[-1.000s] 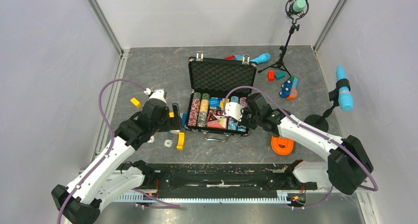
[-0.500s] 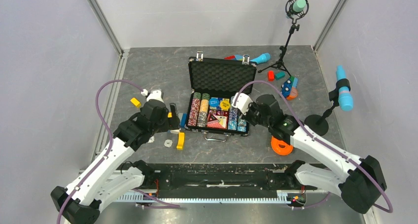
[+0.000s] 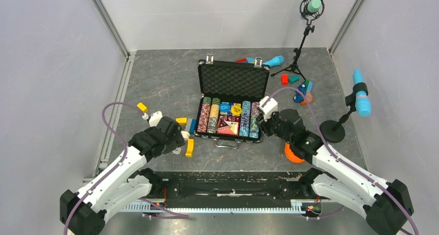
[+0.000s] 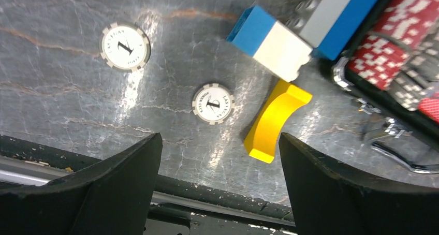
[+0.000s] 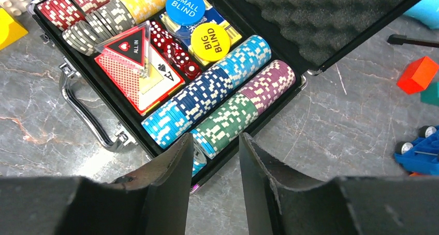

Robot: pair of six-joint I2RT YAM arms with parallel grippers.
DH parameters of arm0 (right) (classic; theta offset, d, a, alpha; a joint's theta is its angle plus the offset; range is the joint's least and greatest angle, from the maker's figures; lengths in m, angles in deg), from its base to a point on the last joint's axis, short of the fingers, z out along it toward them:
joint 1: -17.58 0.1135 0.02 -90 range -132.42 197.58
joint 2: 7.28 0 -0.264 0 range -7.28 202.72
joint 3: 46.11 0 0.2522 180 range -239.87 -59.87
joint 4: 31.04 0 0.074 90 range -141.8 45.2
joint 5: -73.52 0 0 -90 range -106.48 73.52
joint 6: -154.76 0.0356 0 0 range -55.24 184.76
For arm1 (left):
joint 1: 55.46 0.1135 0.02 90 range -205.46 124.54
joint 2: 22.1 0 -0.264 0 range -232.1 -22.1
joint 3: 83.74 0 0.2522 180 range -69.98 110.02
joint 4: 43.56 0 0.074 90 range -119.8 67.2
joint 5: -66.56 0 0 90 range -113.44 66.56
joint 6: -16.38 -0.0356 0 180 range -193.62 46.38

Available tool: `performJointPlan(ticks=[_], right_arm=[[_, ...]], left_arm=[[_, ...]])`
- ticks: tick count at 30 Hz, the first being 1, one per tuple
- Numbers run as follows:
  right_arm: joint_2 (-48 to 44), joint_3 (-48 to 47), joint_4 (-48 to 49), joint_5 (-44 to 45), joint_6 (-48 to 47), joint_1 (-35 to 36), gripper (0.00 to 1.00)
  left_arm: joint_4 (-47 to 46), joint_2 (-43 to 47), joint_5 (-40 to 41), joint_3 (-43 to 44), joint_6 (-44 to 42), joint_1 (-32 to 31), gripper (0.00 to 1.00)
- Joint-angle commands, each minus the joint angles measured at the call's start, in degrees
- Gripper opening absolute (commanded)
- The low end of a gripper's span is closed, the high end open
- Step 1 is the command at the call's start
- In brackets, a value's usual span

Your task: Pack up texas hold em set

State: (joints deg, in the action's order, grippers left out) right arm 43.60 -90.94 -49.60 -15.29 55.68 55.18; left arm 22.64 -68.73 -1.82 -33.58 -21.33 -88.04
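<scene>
Briefcase (image 3: 233,82) open | left tool (image 4: 218,142) wide apart, empty | right tool (image 5: 216,142) narrowly parted, empty

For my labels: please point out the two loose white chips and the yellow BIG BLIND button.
Central white chip (image 4: 213,103): left wrist view, face centre.
Upper white chip (image 4: 125,46): left wrist view, face centre.
BIG BLIND button (image 5: 210,41): right wrist view, lettering.

Loose chips (image 4: 213,103) lie left of the briefcase (image 3: 234,82).

SMALL BLIND button (image 5: 185,6), BIG BLIND button (image 5: 209,41)
</scene>
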Motion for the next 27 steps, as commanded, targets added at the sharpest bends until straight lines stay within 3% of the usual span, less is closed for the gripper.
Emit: performJointPlan(ticks=[1,22,27], right_arm=[[-3.19,2.61,3.6,1.14,4.42,-0.08,0.41],[-6.62,7.57,3.69,0.59,2.71,-0.08,0.42],[-6.36,7.43,3.8,0.35,2.74,-0.08,0.42]], left_arm=[[-4.97,-0.03,-1.1,-3.73,5.69,0.23,0.87],[-10.98,-13.02,0.43,-6.6,6.46,0.23,0.79],[-13.12,-13.87,0.35,-7.88,6.68,0.23,0.72]])
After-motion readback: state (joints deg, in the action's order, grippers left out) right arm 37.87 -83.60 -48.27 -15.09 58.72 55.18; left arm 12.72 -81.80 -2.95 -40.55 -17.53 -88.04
